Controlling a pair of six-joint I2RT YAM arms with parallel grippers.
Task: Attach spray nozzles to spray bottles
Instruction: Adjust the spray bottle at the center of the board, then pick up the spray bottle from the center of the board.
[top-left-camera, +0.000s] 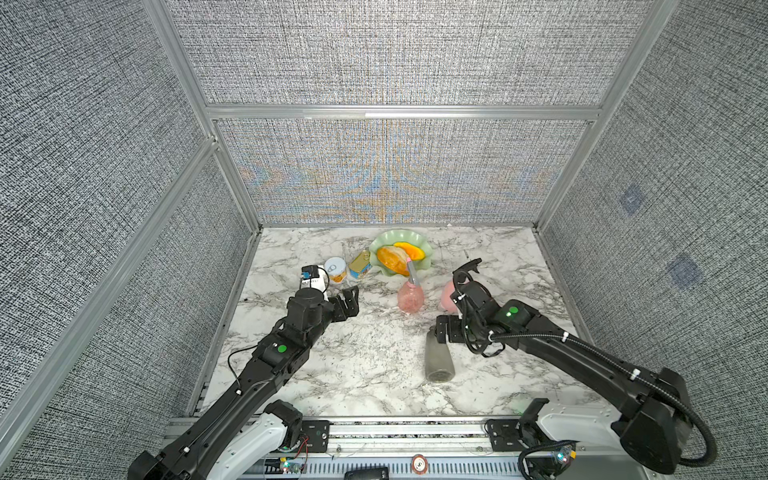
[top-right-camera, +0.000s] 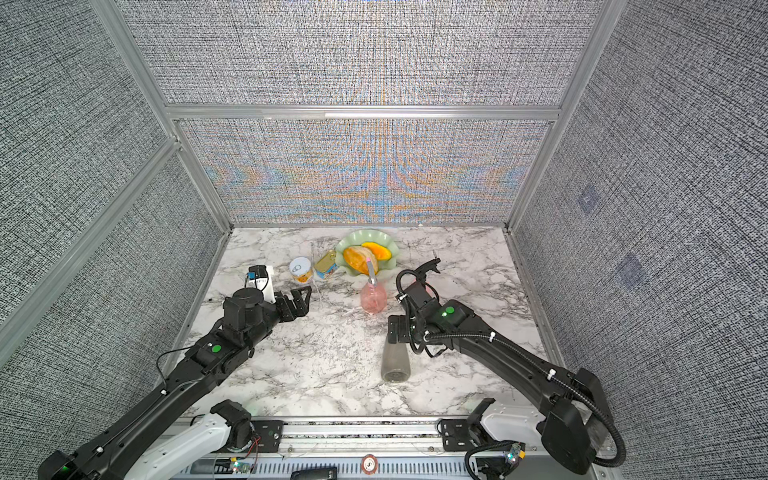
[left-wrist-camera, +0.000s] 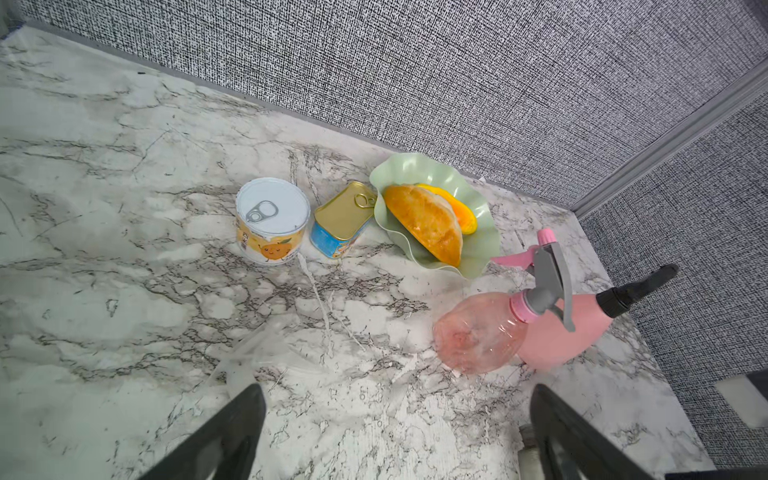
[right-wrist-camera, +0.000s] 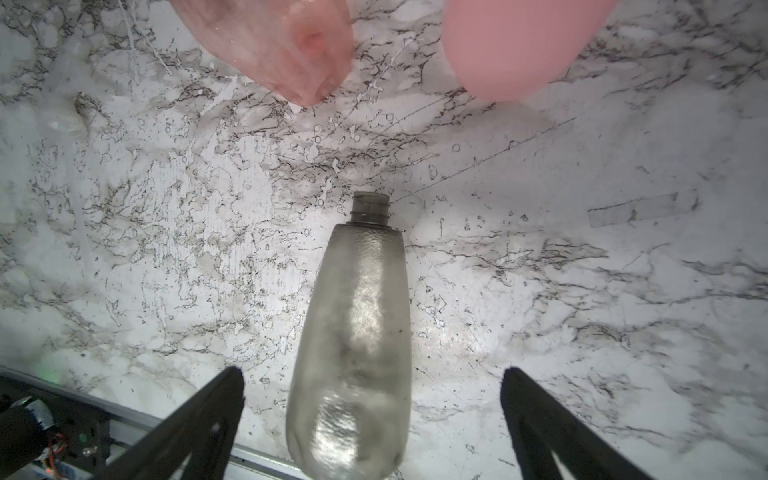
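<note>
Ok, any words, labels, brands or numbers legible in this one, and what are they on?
No text can be read in any view.
Label on the round can: print beside a cartoon orange face, too blurred.
Label on the blue tin: print too small.
Side of the white box: dark print, too small.
Face of the disc on the front rail: a mark, unreadable.
</note>
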